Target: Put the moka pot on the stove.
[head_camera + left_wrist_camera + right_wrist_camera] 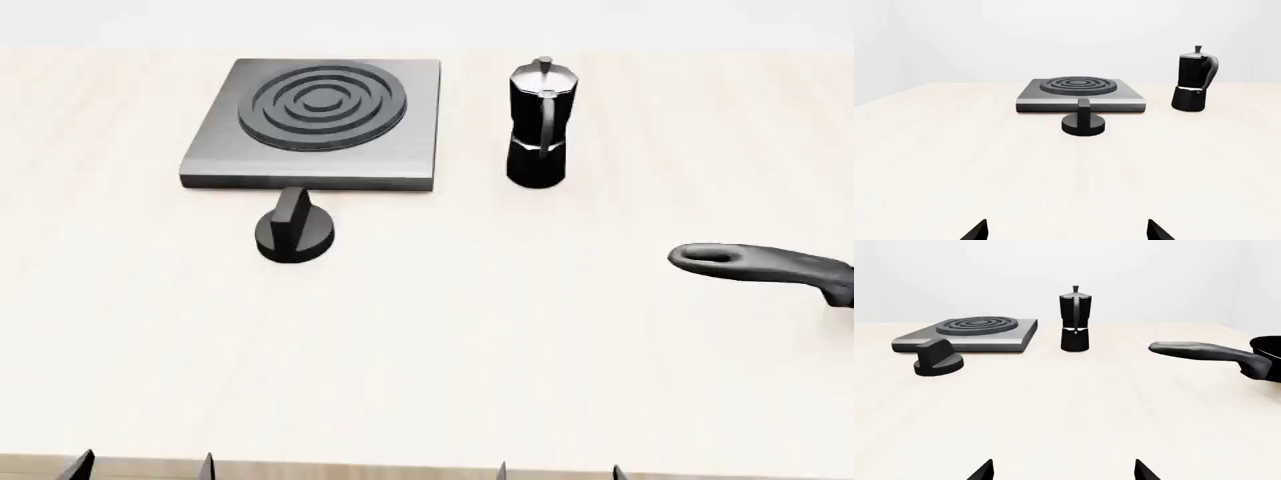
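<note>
- While both my claws hang back at the near table edge, nothing is lifted yet; I judge the reach step has not begun.
- Right claw [1063, 471]: tips set wide apart, holding nothing. Left claw [1066, 231]: likewise spread and empty.
- Pot [539, 122] stands upright on the table [534, 350], just beside the stove [315, 124], apart from it, handle turned toward me.
- Stove burner is bare. Knob [295, 229] sits just before its front edge.
- Pan handle [761, 265] lies near my right side; the pan's inside is out of view, contents unknown.
- Next move, as I judge: right claw forward to the pot's waist or handle, clearing the pan handle, then lift and carry leftward onto the burner.
</note>
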